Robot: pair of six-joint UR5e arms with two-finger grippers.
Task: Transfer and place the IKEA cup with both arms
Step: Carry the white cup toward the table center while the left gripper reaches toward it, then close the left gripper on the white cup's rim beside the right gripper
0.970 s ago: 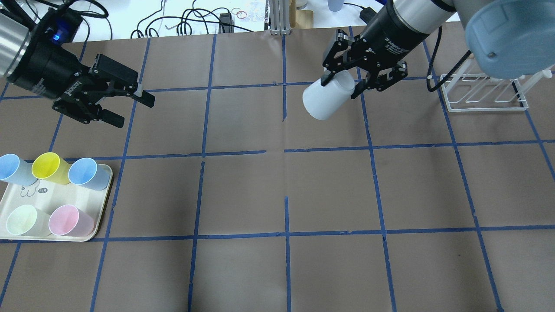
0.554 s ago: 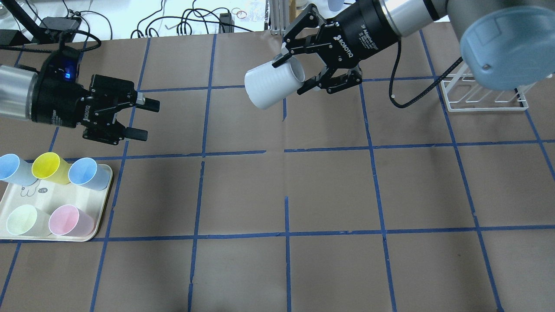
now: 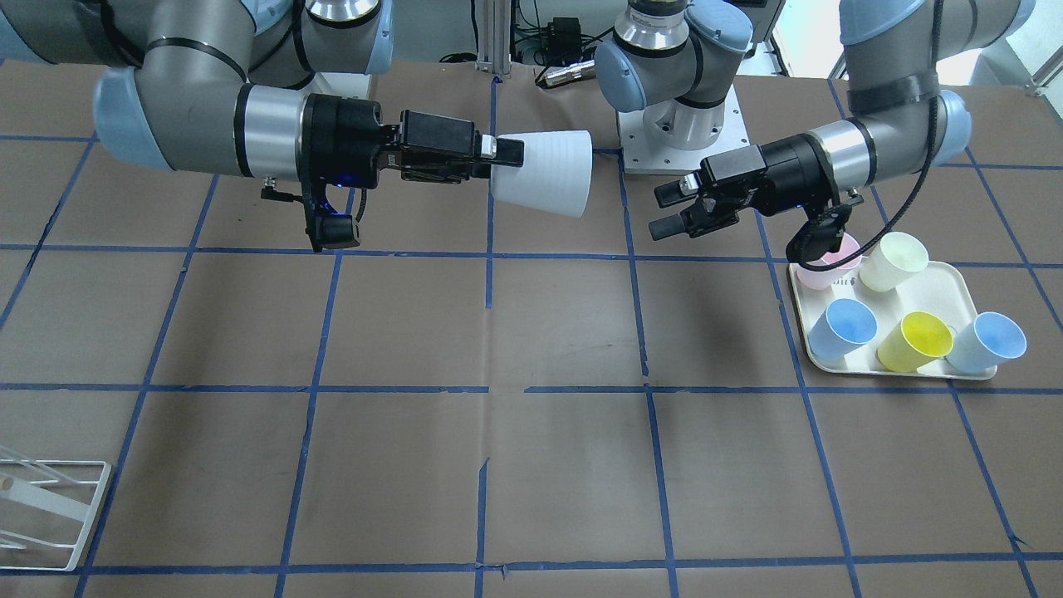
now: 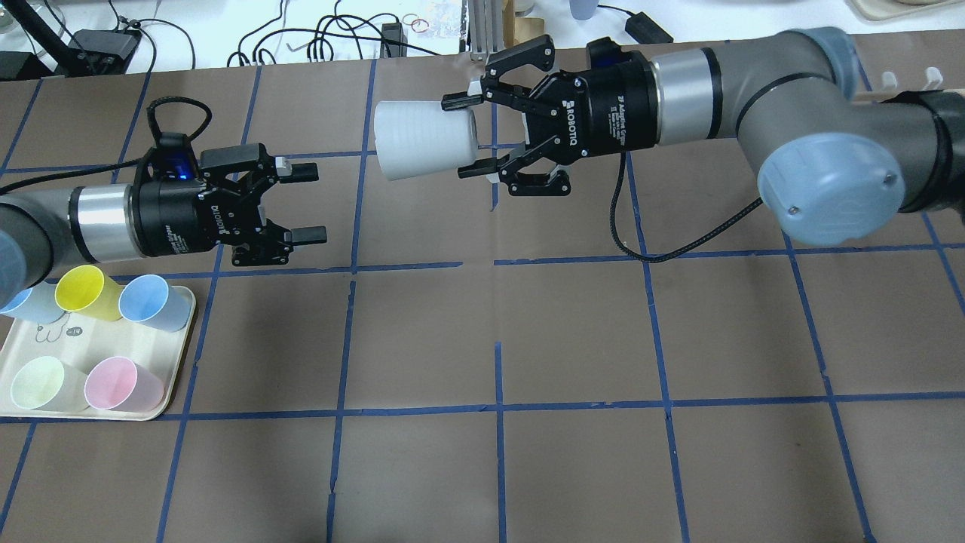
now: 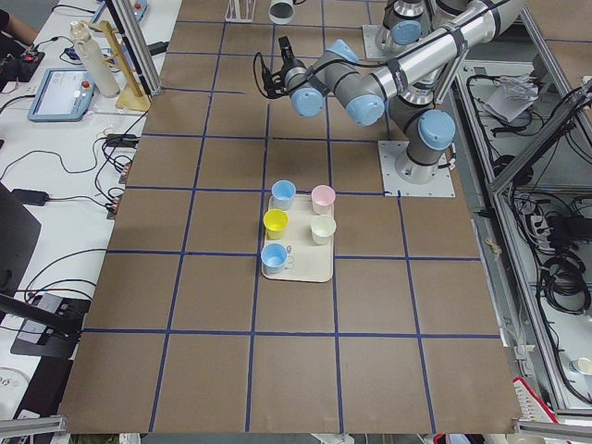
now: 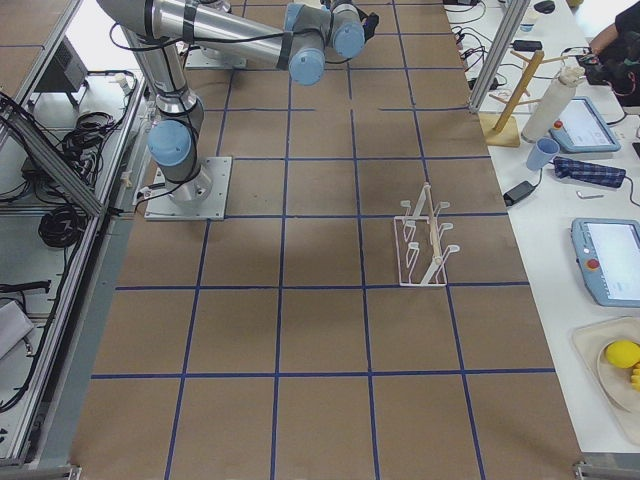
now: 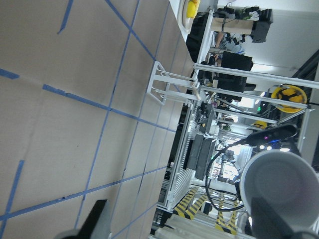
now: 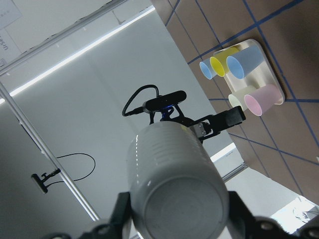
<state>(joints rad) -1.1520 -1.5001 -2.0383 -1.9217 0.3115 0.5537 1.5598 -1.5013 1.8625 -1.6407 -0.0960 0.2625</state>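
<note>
My right gripper (image 4: 466, 136) is shut on the IKEA cup (image 4: 422, 139), a whitish tapered tumbler. It holds the cup by its base end, lying level above the table, mouth pointing left. In the front view the cup (image 3: 544, 174) hangs from the right gripper (image 3: 507, 156) near the table's middle back. My left gripper (image 4: 310, 204) is open and empty, its fingers pointing right, a short gap left of and nearer than the cup's mouth. In the front view the left gripper (image 3: 660, 212) faces the cup. The right wrist view shows the cup's base (image 8: 174, 174).
A cream tray (image 4: 98, 354) at the near left holds yellow (image 4: 84, 290), blue (image 4: 151, 302), pale green (image 4: 41, 381) and pink (image 4: 124, 383) cups, plus a light blue cup partly under my left arm. A white wire rack (image 3: 41, 507) stands on the right side.
My right arm has swung the cup left and turned it level, mouth toward the left gripper. My left gripper has moved right and toward the cup, staying open.
</note>
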